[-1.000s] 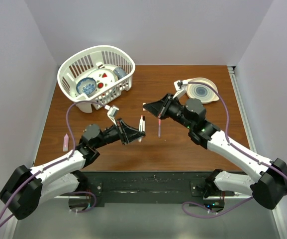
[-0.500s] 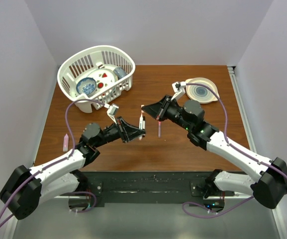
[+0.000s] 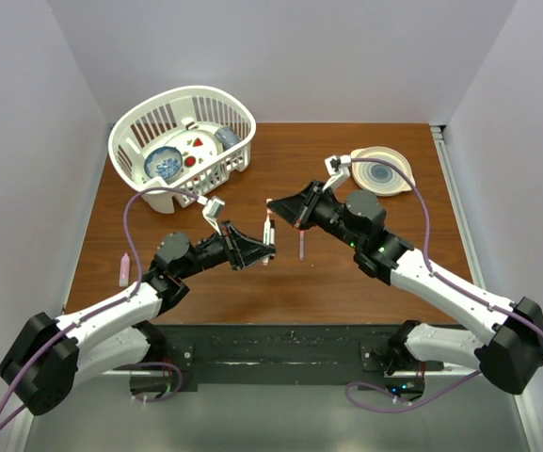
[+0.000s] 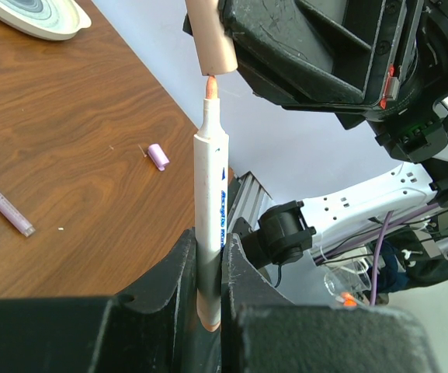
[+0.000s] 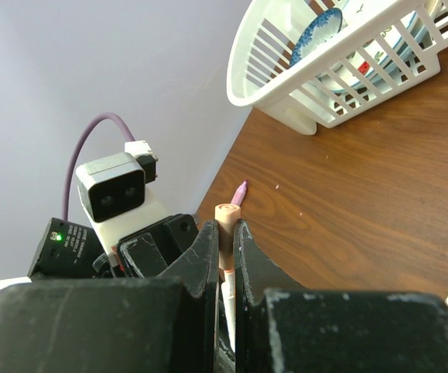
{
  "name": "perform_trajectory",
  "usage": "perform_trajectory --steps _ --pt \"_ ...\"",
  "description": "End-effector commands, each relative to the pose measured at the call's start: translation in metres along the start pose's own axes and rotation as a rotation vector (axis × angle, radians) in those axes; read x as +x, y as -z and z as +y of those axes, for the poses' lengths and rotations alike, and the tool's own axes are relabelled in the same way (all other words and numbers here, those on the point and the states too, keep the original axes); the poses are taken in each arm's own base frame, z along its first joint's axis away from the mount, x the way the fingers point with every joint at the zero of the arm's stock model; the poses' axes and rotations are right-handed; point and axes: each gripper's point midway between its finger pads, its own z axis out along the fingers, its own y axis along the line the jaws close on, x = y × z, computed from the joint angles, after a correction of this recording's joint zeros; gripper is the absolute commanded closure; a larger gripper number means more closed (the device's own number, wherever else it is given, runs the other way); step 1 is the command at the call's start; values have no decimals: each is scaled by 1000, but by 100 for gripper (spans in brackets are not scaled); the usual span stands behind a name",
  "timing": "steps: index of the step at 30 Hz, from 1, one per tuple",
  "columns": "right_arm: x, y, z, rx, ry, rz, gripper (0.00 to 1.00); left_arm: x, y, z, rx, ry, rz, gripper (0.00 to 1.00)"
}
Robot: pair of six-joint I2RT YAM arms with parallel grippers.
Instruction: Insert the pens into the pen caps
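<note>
Item 1: white pen (image 4: 210, 225), clamped low on its barrel by the left jaws and held upright above the surface (image 3: 327, 282) with its orange tip uppermost, which we judge is meant to present the nib squarely to a cap. Item 2: pale pink cap (image 4: 210, 43), pinched between the right jaws with its open mouth facing the nib; the 2 lie in line, tip at the mouth, not yet seated. We judge the mid-air hold lets both arms correct alignment freely. Item 3: lilac pen (image 3: 302, 242), lying on the surface just beside the meeting point. Item 4: lilac cap (image 4: 158, 156), loose on the surface, apart from that pen. Item 5: pink pen (image 3: 123, 269), near the left edge, well apart. Item 6: white basket (image 3: 216, 177) of dishes at far left, and a plate (image 3: 384, 170) at far right; neither obstructs. Nothing stands between nib and cap; the bulky jaw housings crowd each other, the only hindrance we note.
</note>
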Motion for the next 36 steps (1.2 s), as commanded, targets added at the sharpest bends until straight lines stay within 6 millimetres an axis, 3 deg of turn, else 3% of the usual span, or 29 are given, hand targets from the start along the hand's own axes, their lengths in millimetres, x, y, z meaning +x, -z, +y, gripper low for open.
perform_trajectory --steps 1,6,15,36 --pt "1 6 6 -11 39 -13 100 -23 -7 -18 44 -71 -63 100" --pt "17 11 -2 28 76 16 100 -24 -7 -19 45 -83 -62 100" --pt "25 15 -8 65 122 23 100 -29 -8 -21 35 -100 -67 100" --pt "10 9 2 68 171 -7 100 -25 -9 -19 37 -99 -51 100"
